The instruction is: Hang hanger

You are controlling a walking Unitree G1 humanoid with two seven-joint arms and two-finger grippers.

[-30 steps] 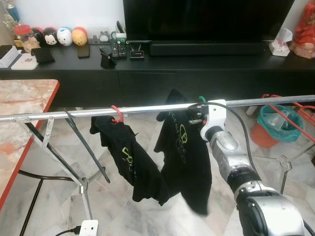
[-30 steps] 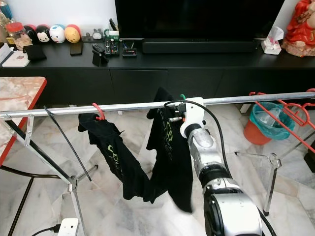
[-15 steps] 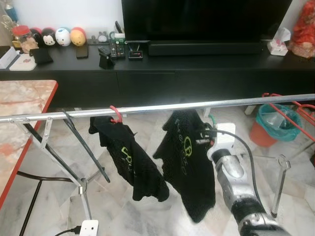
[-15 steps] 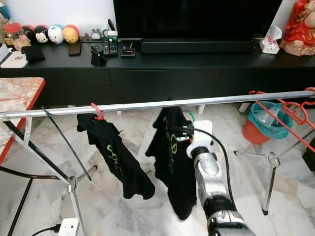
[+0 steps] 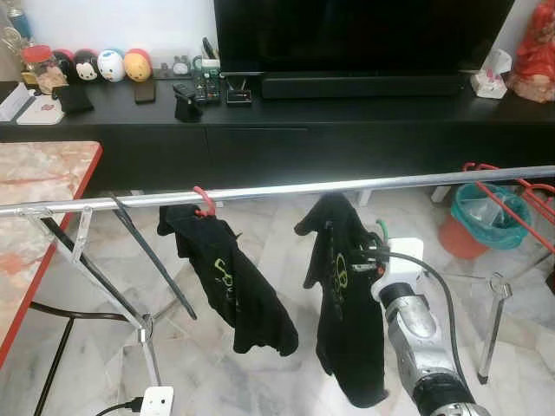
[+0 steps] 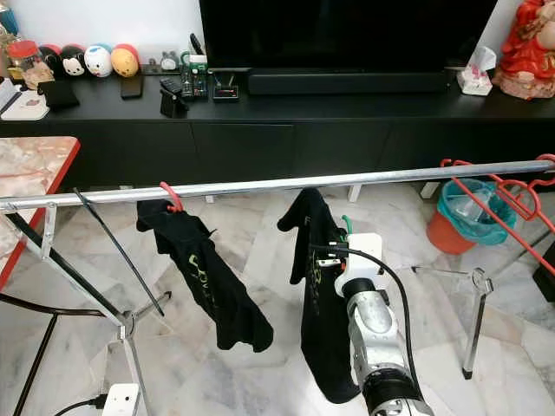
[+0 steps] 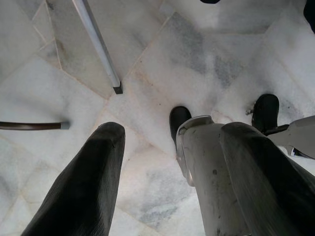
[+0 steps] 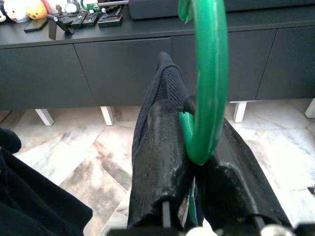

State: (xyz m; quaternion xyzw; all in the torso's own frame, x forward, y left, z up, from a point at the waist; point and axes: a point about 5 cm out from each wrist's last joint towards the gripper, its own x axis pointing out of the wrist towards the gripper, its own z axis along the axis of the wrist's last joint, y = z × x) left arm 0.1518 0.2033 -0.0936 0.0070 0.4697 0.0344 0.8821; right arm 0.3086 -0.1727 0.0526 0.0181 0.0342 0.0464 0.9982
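Observation:
My right gripper (image 5: pixel 368 253) is shut on the neck of a green hanger (image 8: pixel 209 73) that carries a black shirt (image 5: pixel 347 312). The hanger's hook (image 6: pixel 347 224) sits below the silver rail (image 5: pixel 286 188) and nearer me, not touching it. In the right wrist view the black fingers (image 8: pixel 160 162) pinch the green hook with the shirt's collar bunched around them. A second black shirt (image 5: pixel 227 277) hangs from the rail on a red hanger (image 5: pixel 204 201) to the left. My left gripper (image 7: pixel 172 132) hangs idle over the marble floor, open.
A black TV console (image 5: pixel 286 130) with toys and remotes runs behind the rail. A marble table with a red edge (image 5: pixel 52 186) stands at left. Red hangers (image 5: pixel 512 195) hang at the rail's right end above a bin (image 5: pixel 481 221). Rack legs (image 5: pixel 143 334) and a power strip (image 5: pixel 156 401) are at lower left.
My right gripper has dropped from rail height to below the rail and drawn back toward me, carrying the green hanger and shirt. The shirt has swung and turned a little.

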